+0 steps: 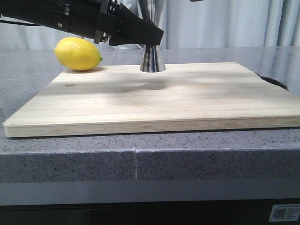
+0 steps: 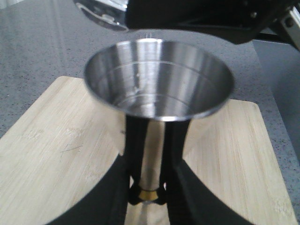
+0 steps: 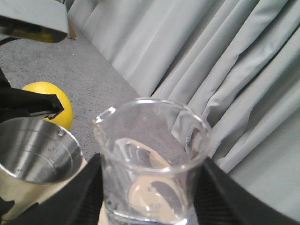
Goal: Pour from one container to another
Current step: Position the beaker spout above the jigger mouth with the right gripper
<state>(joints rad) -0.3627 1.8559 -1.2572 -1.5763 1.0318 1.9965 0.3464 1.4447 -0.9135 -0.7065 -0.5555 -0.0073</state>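
The steel jigger [image 1: 152,60] is held upright above the wooden cutting board [image 1: 187,101] near its back edge. My left gripper [image 1: 149,38] is shut on it; in the left wrist view the fingers [image 2: 133,154] pinch the narrow waist at the gold band [image 2: 149,193], below the open cup [image 2: 159,79]. My right gripper [image 3: 151,206] is shut on the clear glass beaker [image 3: 150,159], held up beside and above the jigger [image 3: 37,152], pour lip facing it. The beaker's rim [image 2: 103,11] shows just above the jigger's far edge. Whether the beaker holds liquid I cannot tell.
A yellow lemon [image 1: 77,54] lies on the board's back left corner. A dark curved object [image 1: 275,81] sits behind the board's right end. Grey curtains [image 3: 211,61] hang behind.
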